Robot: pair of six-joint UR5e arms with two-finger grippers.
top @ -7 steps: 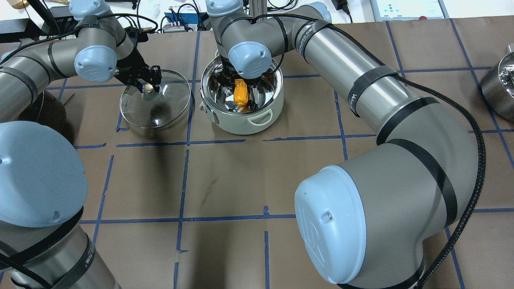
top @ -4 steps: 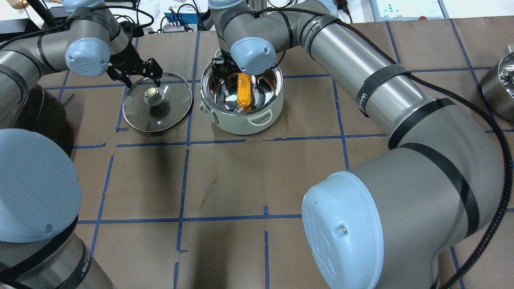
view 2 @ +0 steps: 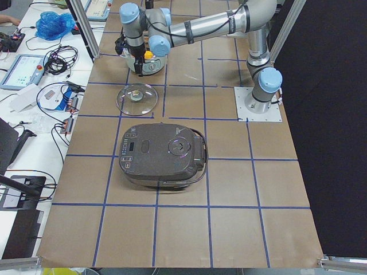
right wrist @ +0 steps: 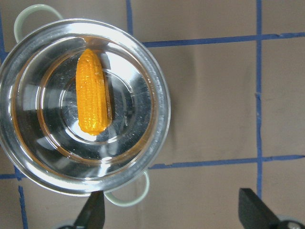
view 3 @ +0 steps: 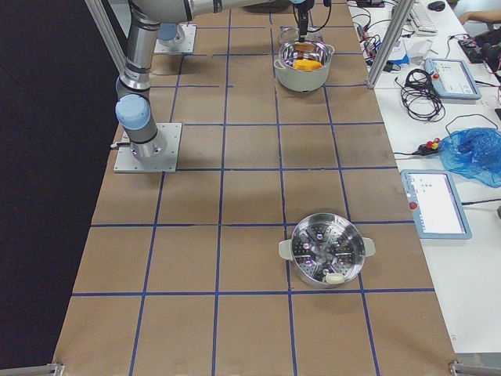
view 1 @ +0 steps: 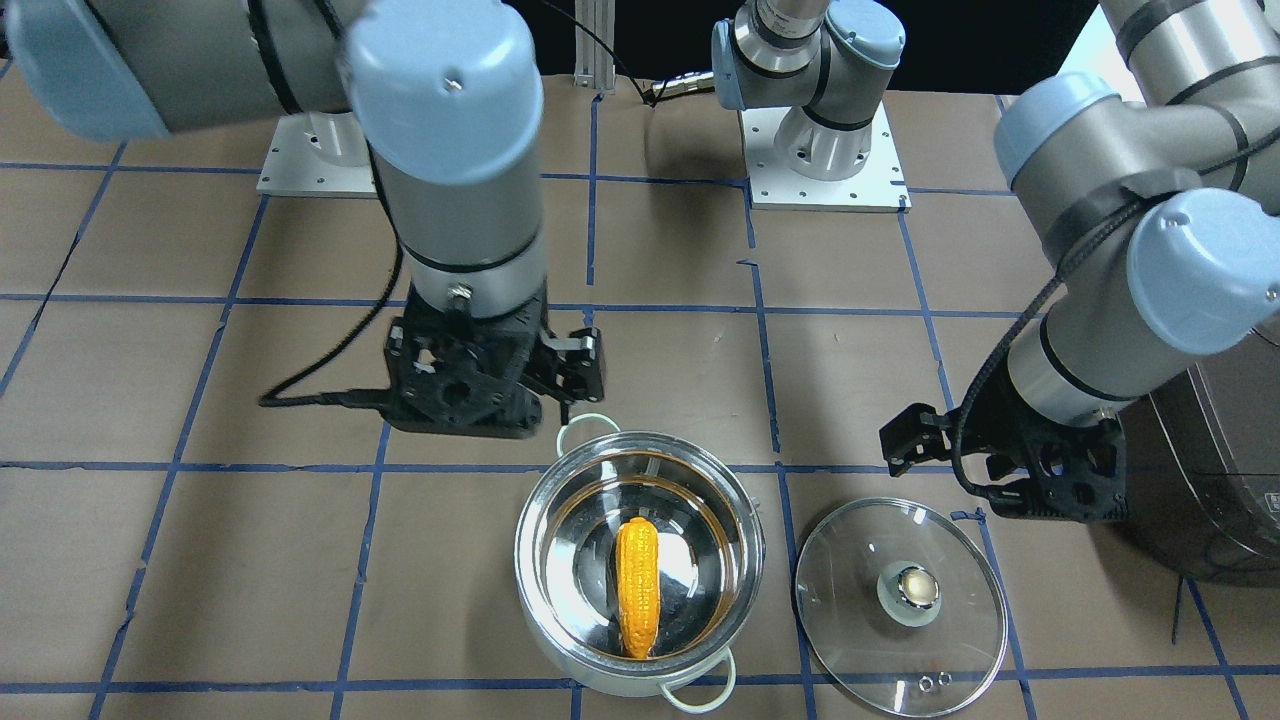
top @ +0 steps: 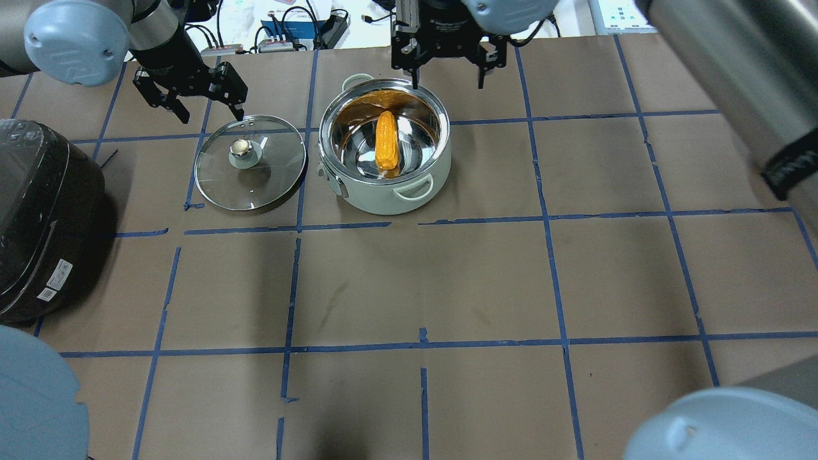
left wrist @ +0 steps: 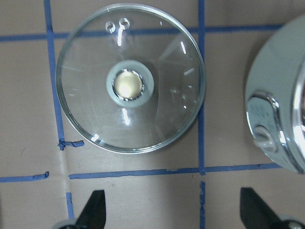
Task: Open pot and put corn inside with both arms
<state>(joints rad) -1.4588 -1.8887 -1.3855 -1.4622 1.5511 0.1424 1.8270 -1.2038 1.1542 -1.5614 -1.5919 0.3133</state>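
**Corn lies in the open pot, both grippers empty**

The right gripper (top: pixel 447 78) hangs high up, off to the side of the pot (top: pixel 383 198). Its fingers are spread wide with nothing in them. The left gripper (top: pixel 212 114) hangs by the far edge of the lid (top: pixel 255 182), wide open and empty too. The corn (top: pixel 385 145) lies on the shiny bottom of the pot. Its long way runs from the robot's side to the far side, about in line with the two handles. Its thinner end looks to point away from the robot. The lid sits on the table (top: pixel 447 287) just beside the pot, knob (top: pixel 241 147) up.
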